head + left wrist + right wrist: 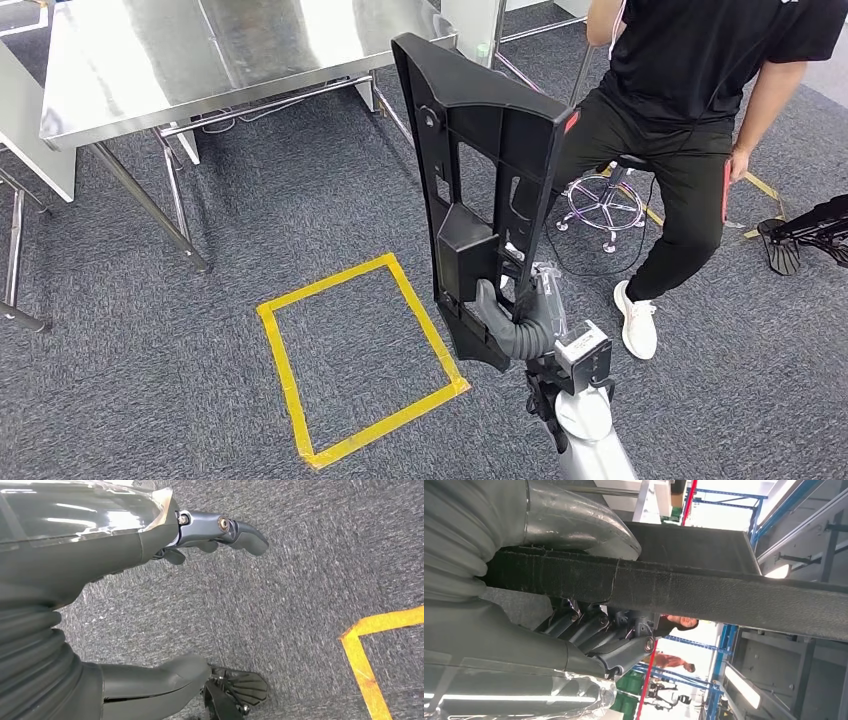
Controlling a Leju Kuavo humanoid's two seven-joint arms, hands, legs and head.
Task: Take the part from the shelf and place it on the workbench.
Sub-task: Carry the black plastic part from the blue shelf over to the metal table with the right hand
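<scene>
Our right hand [510, 320] is gripping the tall black plastic frame part [480, 190] by its lower edge, holding it upright above the grey carpet [250, 230], near the shiny steel bench [150, 60]. Our left hand [150, 555] is hanging with fingers apart, holding nothing.

Even overhead lighting fills the room. The steel workbench [200, 55] top reflects it as broad pale glare, while the grey carpet [150, 330] stays evenly lit, shadows beneath the bench legs faint and soft. The head view is sharp throughout, with slight wide-angle bowing at the edges. In the left wrist view, bright streaks cross the glossy cover of the left hand [150, 540]; the carpet beyond is crisp. In the right wrist view, the background blows out to white, the black part [704, 587] stays dark, and distant figures appear soft.
</scene>
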